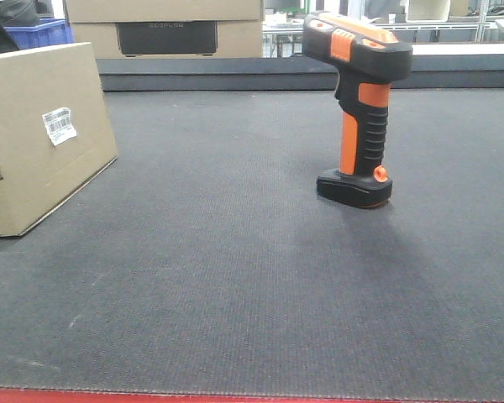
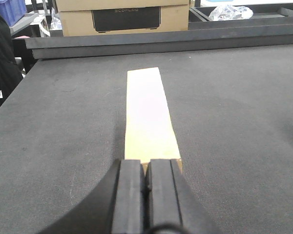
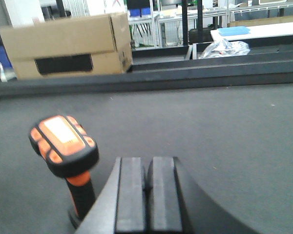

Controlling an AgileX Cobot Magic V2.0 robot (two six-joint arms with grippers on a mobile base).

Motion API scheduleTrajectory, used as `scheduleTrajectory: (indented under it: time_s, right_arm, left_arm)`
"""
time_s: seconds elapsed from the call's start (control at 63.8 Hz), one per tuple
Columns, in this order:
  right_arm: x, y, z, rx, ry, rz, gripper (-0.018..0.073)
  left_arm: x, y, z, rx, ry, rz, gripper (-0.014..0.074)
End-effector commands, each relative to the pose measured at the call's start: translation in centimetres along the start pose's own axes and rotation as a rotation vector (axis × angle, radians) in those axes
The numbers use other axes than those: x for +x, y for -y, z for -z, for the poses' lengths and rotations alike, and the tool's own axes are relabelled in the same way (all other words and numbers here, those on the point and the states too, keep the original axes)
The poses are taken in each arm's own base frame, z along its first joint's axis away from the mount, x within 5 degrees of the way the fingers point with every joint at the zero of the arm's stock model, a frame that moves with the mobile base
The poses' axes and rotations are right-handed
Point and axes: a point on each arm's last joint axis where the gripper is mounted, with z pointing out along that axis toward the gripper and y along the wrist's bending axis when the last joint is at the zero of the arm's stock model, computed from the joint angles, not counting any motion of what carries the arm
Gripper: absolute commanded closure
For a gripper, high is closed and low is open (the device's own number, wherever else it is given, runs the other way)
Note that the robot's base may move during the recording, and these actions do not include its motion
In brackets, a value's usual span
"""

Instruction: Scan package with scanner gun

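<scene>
Scanner gun [image 1: 358,113] stands upright on flat foot, centre-right of mat, handle free for grasp. Package [image 1: 42,134] far left, barcode sticker [image 1: 60,125] facing scanner. Left gripper [image 2: 146,183], right gripper [image 3: 148,183] closed, empty.

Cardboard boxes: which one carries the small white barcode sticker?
The plain tan package on the mat at front left. The far box behind the ledge shows a large dark panel instead.

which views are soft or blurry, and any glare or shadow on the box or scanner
Front view: sharp; scanner gun casts a faint shadow on the mat; package evenly lit.
Left wrist view: package top washed out by glare; left gripper sharp.
Right wrist view: slightly soft; scanner gun blurred, its orange head overexposed; right gripper clearer.
</scene>
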Motion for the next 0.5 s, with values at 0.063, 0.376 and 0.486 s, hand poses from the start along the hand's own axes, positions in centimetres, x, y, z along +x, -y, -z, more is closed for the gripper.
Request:
scheduleTrajectory:
  time_s: [0.063, 0.376, 0.486]
  right_arm:
    - [0.8, 0.5, 0.1, 0.059, -0.091, -0.016, 0.0722]
    - [0.5, 2.4, 0.3, 0.262, -0.05, 0.079, 0.0722]
    - [0.3, 2.5, 0.3, 0.267, -0.039, 0.132, 0.0722]
  left_arm:
    - [-0.2, 0.1, 0.2, 0.005, 0.029, 0.004, 0.0708]
    - [-0.2, 0.1, 0.2, 0.005, 0.029, 0.004, 0.0708]
    - [-0.2, 0.1, 0.2, 0.005, 0.029, 0.004, 0.0708]
